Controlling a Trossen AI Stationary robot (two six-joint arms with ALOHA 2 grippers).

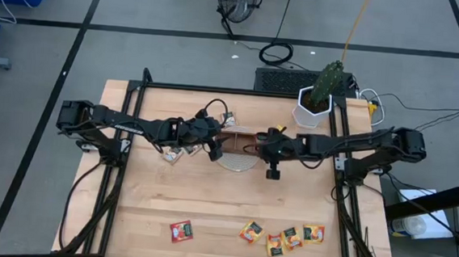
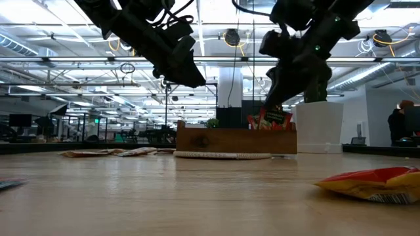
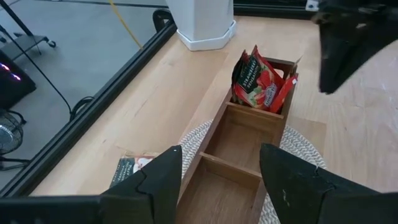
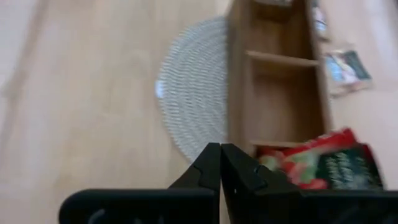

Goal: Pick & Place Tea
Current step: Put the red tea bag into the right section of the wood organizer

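- Tea sachets are spread over three places on the bench [image 1: 208,200]: beige ones [image 1: 173,153] at the left near the wooden tray, red ones [image 3: 258,81] packed upright in the tray's right-end compartment, and loose ones along the near edge.
- Left gripper [image 3: 217,180] is held above the left end of the wooden tray [image 1: 241,139], jaws spread apart, nothing held between them.
- One beige sachet with dark label [image 3: 130,169] is seen lying flat just beside the tray on the far side.
- Middle and left compartments of the tray are seen bare wood; tray is set on a round woven mat [image 4: 193,93].
- Right gripper [image 4: 220,163] is held above the right end of the tray, jaws pressed together, nothing gripped; the red sachets are seen just beside it.
- Near edge: a red sachet [image 1: 181,231] lies alone at the left, and four orange-yellow sachets [image 1: 283,235] are clustered at the right.
- White pot with cactus [image 1: 315,102] stands at the far right of the bench.
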